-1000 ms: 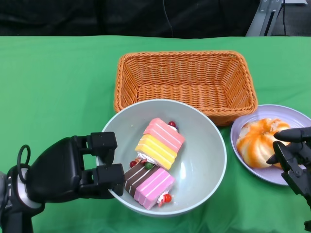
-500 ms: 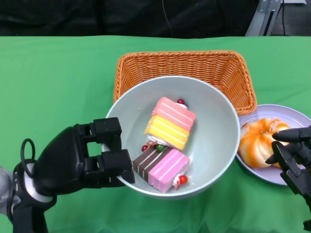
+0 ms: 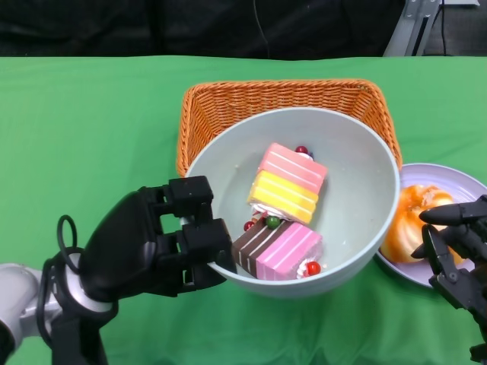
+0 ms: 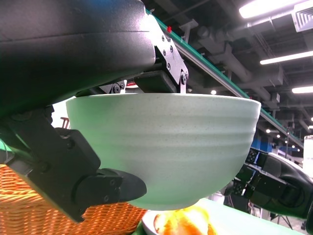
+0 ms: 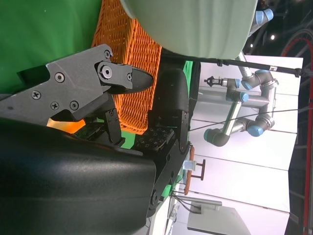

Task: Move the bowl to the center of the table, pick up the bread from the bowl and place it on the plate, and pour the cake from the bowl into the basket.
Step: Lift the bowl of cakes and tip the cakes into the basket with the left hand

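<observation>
My left hand (image 3: 156,247) grips the near-left rim of the pale green bowl (image 3: 358,228) and holds it in the air, over the front of the orange wicker basket (image 3: 228,103). Two striped cake pieces lie inside: a pink-and-yellow cake (image 3: 288,182) and a brown-and-pink cake (image 3: 275,249). In the left wrist view the bowl (image 4: 166,147) hangs above the basket (image 4: 29,215) and the bread (image 4: 183,223). The orange-glazed bread (image 3: 415,220) sits on the lavender plate (image 3: 456,179) at the right. My right hand (image 3: 455,255) hovers over the plate with fingers apart, holding nothing.
Green cloth (image 3: 84,129) covers the whole table, with bare room to the left and front. The back edge meets a dark backdrop. In the right wrist view a robot arm (image 5: 242,105) stands beyond the table.
My left hand has lifted the bowl and carried it up and to the right, so it now overlaps the basket's front and hides part of the plate. The right hand has stayed put.
</observation>
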You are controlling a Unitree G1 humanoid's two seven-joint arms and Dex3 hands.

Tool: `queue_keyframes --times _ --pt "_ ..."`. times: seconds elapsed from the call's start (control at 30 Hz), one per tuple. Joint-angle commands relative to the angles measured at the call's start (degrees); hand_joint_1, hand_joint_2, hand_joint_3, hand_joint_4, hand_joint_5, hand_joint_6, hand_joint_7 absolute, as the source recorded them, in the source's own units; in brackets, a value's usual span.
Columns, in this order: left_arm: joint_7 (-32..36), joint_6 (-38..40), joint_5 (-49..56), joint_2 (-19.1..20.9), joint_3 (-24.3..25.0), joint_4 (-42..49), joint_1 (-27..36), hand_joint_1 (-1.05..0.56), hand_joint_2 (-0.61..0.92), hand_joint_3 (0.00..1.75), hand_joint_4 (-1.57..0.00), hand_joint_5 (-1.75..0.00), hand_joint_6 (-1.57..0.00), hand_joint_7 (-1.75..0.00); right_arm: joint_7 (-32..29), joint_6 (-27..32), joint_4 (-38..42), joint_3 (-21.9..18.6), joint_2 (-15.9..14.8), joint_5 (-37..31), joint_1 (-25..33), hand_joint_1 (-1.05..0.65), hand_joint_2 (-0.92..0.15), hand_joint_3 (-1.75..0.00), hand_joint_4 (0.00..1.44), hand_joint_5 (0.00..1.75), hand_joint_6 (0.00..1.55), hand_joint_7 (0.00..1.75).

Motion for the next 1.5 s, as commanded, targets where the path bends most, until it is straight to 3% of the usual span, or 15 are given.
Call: queue_keyframes --times 0.03,0.37,0.63,0.8,0.9,1.1,1.5 --pt "-1.4 -0.3 -2.4 -0.3 2.3 -1.2 0.6 -0.01 0.30 1.27 -0.77 -1.70 -0.68 -1.55 -0.3 -0.1 0.1 0.0 -0.3 0.0 0.4 -0.14 -0.72 -0.65 0.72 1.52 0.74 1.09" --pt "-5.3 -1.1 -4.8 -3.5 4.8 -1.3 1.2 -0.02 0.39 1.20 -0.79 -1.60 -0.74 -1.42 0.4 -0.9 1.9 0.1 -0.5 0.1 0.1 -0.13 -0.74 -0.61 0.72 1.52 0.74 1.08" --pt "-5.7 -0.6 -4.7 -5.5 5.7 -0.2 0.5 -0.02 0.38 1.24 -0.75 -1.71 -0.69 -1.51 1.0 -1.0 2.7 0.5 -0.8 -0.1 -0.1 -0.13 -0.75 -0.58 0.70 1.54 0.72 1.10" --pt "-8.3 -0.8 -6.3 -7.1 6.5 1.0 -0.4 -0.03 0.40 1.22 -0.75 -1.65 -0.66 -1.51 0.7 -0.7 2.8 0.8 -0.9 -1.1 0.1 -0.11 -0.75 -0.59 0.69 1.55 0.71 1.11" --pt "-11.7 -1.4 -9.2 -8.6 7.5 2.3 -1.0 -0.02 0.44 1.19 -0.71 -1.72 -0.66 -1.51 1.3 -0.9 3.4 1.2 -1.2 -1.2 0.3 -0.11 -0.75 -0.58 0.69 1.56 0.70 1.11" --pt "-22.0 -1.9 -18.3 -11.9 10.3 4.6 -1.8 -0.04 0.53 1.15 -0.71 -1.67 -0.73 -1.40 2.6 -2.1 5.0 1.8 -1.2 -1.0 0.4 -0.10 -0.80 -0.49 0.69 1.57 0.69 1.12" --pt "-36.9 -2.2 -28.3 -16.1 15.4 5.5 -2.3 0.00 0.47 1.20 -0.66 -1.75 -0.73 -1.41 3.5 -4.3 8.0 2.0 -0.7 -0.7 -0.2 -0.13 -0.85 -0.37 0.70 1.56 0.71 1.11"
